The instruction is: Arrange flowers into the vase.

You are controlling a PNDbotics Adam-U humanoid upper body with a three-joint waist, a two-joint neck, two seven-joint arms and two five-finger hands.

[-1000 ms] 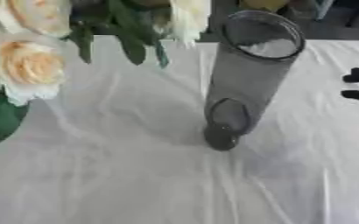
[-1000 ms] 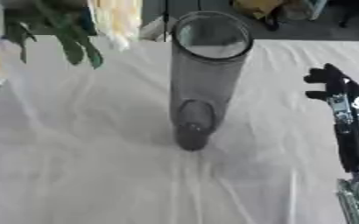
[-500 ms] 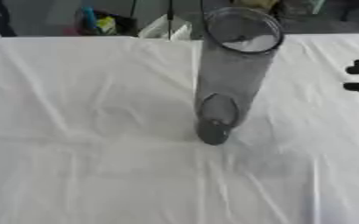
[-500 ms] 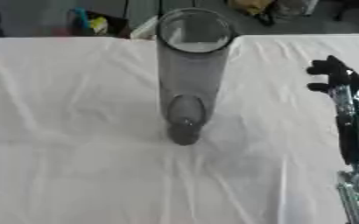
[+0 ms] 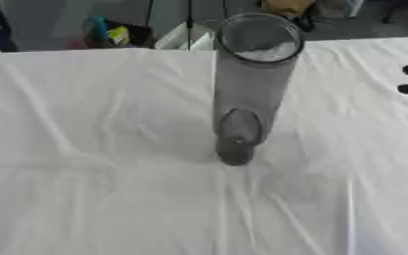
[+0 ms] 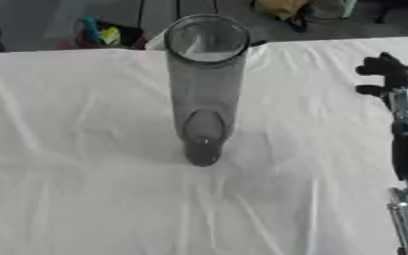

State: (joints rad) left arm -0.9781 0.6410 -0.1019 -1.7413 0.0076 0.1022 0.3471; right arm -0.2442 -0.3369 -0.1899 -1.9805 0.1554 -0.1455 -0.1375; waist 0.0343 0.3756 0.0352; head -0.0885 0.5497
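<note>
The vase (image 5: 247,84) stands upright mid-desk (image 5: 85,189) on the white cloth, empty — no flowers show here. To do this step well I should bring a stem in above the rim, line it up straight, then lower it without knocking the tall glass. My right hand (image 6: 383,74) hangs well right of the vase, holding and touching nothing — whether its fingers are curled, I cannot tell.

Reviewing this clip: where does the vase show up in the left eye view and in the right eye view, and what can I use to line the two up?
Left eye view: the vase stands upright just right of centre on the white cloth.
Right eye view: the vase stands at centre, rim toward the top edge.
Shared landmark: the robot's right hand, by the right edge in both views.
</note>
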